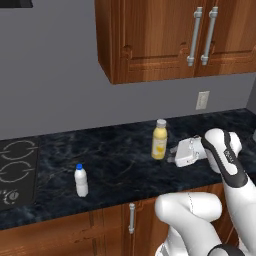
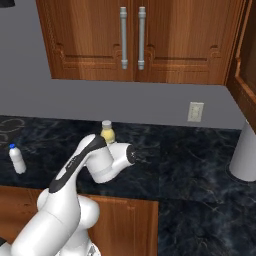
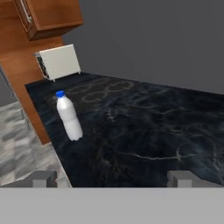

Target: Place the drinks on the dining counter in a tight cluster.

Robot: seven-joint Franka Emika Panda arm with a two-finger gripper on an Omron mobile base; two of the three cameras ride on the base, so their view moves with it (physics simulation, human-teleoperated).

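Standing upright on the black marble-veined counter (image 1: 120, 160), the small white plastic bottle with a blue cap (image 1: 81, 181) sits near the front edge, between the cooktop rings (image 1: 17, 170) and the yellow juice bottle with a whitish cap (image 1: 159, 139), well apart from both; its long axis is vertical; the juice bottle is also upright, further back and just beside the white hand of the arm. The claw (image 3: 111, 177) has its two dark tips spread wide apart with nothing between them; in the hand view the white bottle lies ahead and off toward the left tip, so the hand is aimed along the counter towards the cooktop and looks past the yellow bottle. My judgement: no drink is gripped yet; the yellow bottle is much the nearer to the claw, while the white one is the one it faces; whichever is taken, a side approach with the tips straddling the upright body suits. This counter carries the cooktop under brown wooden wall cabinets with silver handles (image 1: 200, 35), so it seems not to be the dining counter; a white toaster oven (image 3: 59, 62) stands beyond the rings.
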